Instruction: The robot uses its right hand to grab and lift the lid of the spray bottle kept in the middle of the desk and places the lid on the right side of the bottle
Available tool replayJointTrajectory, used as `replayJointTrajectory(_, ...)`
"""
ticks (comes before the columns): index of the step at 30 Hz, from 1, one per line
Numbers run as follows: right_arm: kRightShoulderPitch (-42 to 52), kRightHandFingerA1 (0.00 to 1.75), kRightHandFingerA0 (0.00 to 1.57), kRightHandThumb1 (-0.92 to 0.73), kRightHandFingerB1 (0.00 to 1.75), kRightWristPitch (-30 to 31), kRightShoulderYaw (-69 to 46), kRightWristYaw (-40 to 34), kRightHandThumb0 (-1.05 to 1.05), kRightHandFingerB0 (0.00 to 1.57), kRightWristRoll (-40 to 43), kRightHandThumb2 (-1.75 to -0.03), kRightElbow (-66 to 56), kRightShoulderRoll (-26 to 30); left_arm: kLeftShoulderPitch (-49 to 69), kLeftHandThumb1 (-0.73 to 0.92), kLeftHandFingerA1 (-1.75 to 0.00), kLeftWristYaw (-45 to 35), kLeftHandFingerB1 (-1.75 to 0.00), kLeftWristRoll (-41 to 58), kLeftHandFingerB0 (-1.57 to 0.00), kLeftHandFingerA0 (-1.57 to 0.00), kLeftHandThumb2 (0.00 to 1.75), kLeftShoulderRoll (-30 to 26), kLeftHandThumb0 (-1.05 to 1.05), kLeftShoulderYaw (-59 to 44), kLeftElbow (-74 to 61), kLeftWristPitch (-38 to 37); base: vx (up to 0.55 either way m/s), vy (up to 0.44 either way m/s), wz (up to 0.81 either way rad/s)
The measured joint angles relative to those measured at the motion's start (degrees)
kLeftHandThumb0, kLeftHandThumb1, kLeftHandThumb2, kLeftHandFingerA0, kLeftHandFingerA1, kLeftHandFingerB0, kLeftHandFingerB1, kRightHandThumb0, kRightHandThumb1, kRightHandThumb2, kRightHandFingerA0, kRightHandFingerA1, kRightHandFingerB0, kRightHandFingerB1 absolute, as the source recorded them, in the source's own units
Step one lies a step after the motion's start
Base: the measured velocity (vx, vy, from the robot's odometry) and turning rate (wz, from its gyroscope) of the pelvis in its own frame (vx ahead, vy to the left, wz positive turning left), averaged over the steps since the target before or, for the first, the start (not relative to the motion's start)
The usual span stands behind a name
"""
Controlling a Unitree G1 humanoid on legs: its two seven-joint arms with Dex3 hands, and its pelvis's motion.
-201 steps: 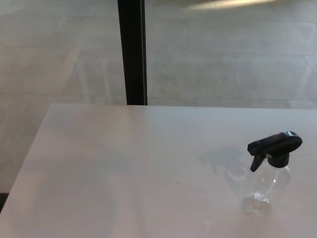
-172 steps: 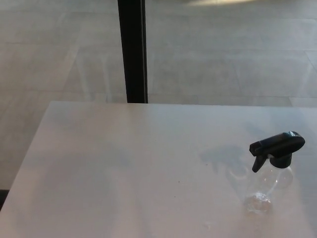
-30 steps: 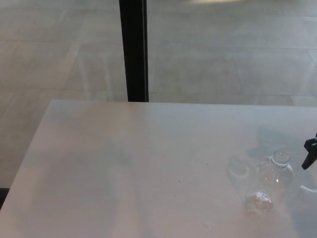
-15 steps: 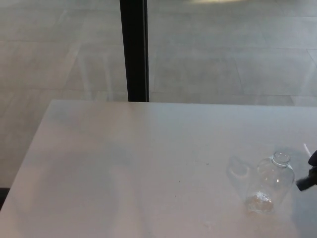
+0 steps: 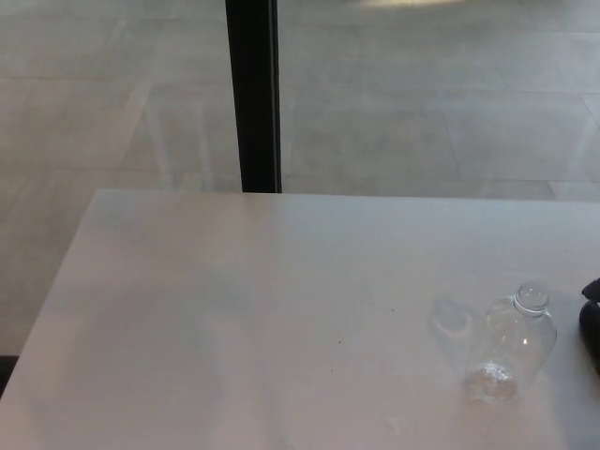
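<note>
Head view: the spray bottle [image 5: 514,345] stands on the desk [image 5: 234,309] towards the right edge of the picture, not at the middle, its round neck open with no lid on it. It is clear plastic and seems empty, save for a pale glint or residue at the base that I cannot identify. Just to its right, at the very border of the frame, a dark shape [image 5: 591,323] shows, close to the bottle but apart from it. It may be the lid, the right hand, or both together; too little of it is in frame to tell which, so whether the fingers are parted or clamped on the lid cannot be told. The left hand is not visible at all.

The bottle's long axis runs upright, tilted slightly in this downward view, and the dark shape lies to its right at about shoulder height. By that layout the lid appears to be off and already on the correct side, so what remains is most likely setting it down and letting go.

Beyond the desk are a grey tiled floor [image 5: 422,112] and a black vertical post [image 5: 253,94].
</note>
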State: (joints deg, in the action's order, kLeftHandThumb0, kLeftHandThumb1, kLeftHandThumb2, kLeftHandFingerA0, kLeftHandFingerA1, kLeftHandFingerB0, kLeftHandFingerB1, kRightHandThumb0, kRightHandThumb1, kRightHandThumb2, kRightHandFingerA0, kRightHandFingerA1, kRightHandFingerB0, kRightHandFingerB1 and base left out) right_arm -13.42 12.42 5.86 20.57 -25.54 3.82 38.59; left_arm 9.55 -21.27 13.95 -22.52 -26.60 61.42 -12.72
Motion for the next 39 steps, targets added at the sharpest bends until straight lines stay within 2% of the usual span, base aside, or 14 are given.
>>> replayJointTrajectory(11,6.5,0.17,0.00,-0.68,0.20,1.3,-12.9,7.2,-0.93,0.06,7.4,-1.09,-13.4,3.5,0.5,0.67,-1.03,0.0,-0.89,0.2,-0.35,-0.57,0.86,0.0,-0.99,0.1,0.0,-0.2,0.00,0.000,0.00)
replayJointTrajectory(13,7.5,0.06,0.00,-0.80,0.21,1.3,-16.1,7.9,-0.78,0.03,8.4,-0.77,-14.6,4.1,0.5,0.52,-0.95,0.0,-0.81,0.2,-0.37,-0.59,1.10,0.0,-1.00,0.1,-0.1,-0.2,0.00,0.000,0.00)
replayJointTrajectory(17,10.0,0.29,0.00,-0.84,0.36,1.3,-24.2,8.3,-0.90,0.04,9.9,-0.67,-15.4,4.3,0.4,0.52,-0.97,0.0,-0.83,0.2,-0.37,-0.60,1.09,0.0,-1.05,0.3,-0.1,-0.2,0.00,0.000,0.00)
replayJointTrajectory(19,11.1,0.23,0.01,-0.67,0.40,1.2,-27.7,8.3,-1.03,0.14,10.4,-1.07,-14.9,4.3,0.4,0.54,-0.99,0.0,-0.79,0.2,-0.30,-0.66,1.19,0.0,-1.03,0.3,-0.1,-0.2,0.00,0.000,0.00)
replayJointTrajectory(21,12.1,0.47,0.00,-0.77,0.47,1.1,-30.7,8.3,-1.01,0.12,10.7,-0.67,-13.7,4.3,0.3,0.68,-1.09,0.0,-0.94,0.2,-0.31,-0.58,0.85,0.0,-1.02,0.3,-0.1,-0.2,0.00,0.000,0.00)
replayJointTrajectory(22,13.0,0.30,0.02,-0.67,0.49,1.1,-33.0,8.3,-1.03,0.13,11.0,-1.06,-12.7,4.3,0.3,0.69,-1.06,0.0,-0.90,0.2,-0.33,-0.58,0.85,0.0,-1.02,0.3,-0.1,-0.2,0.00,0.000,0.00)
replayJointTrajectory(24,14.1,0.59,0.00,-0.77,0.49,1.0,-35.9,8.1,-0.83,0.14,11.4,-0.63,-11.2,4.3,0.2,0.69,-1.06,0.0,-0.89,0.2,-0.32,-0.56,0.87,0.0,-0.99,0.3,-0.1,-0.2,0.00,0.000,0.00)
replayJointTrajectory(30,17.7,0.61,0.09,-0.49,0.53,0.4,-46.3,6.5,-0.39,0.00,13.4,-1.06,-2.8,4.3,-0.2,0.71,-1.09,0.0,-0.93,0.2,-0.30,-0.55,0.84,0.0,-1.04,0.3,0.0,-0.2,0.00,0.000,0.00)
replayJointTrajectory(31,18.0,0.65,0.00,-0.74,0.59,0.2,-47.2,6.3,-0.66,0.05,13.7,-0.62,-1.7,4.3,-0.2,0.70,-1.06,0.0,-0.90,0.2,-0.27,-0.51,0.86,0.0,-1.01,0.3,0.0,-0.2,0.00,0.000,0.00)
replayJointTrajectory(35,19.6,0.68,0.00,-0.75,0.57,-0.5,-53.4,5.0,-0.65,0.03,15.9,-0.62,6.1,3.3,-0.3,0.66,-1.04,0.0,-0.90,0.2,-0.31,-0.50,0.96,0.0,-0.99,0.3,0.1,-0.1,0.00,0.000,0.00)
replayJointTrajectory(36,19.8,1.49,0.54,-0.69,0.61,-0.7,-54.5,4.7,-0.67,0.10,16.4,-0.63,7.7,2.9,-0.4,0.67,-1.18,0.0,-0.99,0.2,-0.24,-0.48,0.91,0.0,-0.98,0.3,0.1,-0.1,0.00,0.000,0.00)
replayJointTrajectory(37,20.0,1.45,0.83,-0.68,0.63,-0.9,-55.7,4.3,-0.69,0.10,16.9,-0.60,9.5,2.2,-0.4,0.68,-1.16,0.0,-0.98,0.2,-0.22,-0.44,0.93,0.0,-0.95,0.2,0.2,-0.1,0.00,0.000,0.00)
replayJointTrajectory(38,20.2,1.09,0.07,-0.74,0.59,-1.0,-57.2,3.8,-0.61,0.11,17.5,-0.54,11.6,1.3,-0.4,0.71,-1.07,0.0,-0.88,0.3,-0.22,-0.46,0.90,0.0,-0.95,0.2,0.2,-0.1,0.00,0.000,0.00)
replayJointTrajectory(39,20.3,1.09,0.07,-0.74,0.59,-1.1,-58.1,3.5,-0.61,0.11,17.9,-0.54,12.8,0.5,-0.4,0.71,-1.07,0.0,-0.88,0.3,-0.22,-0.46,0.90,0.0,-0.95,0.1,0.3,-0.1,0.00,0.000,0.00)
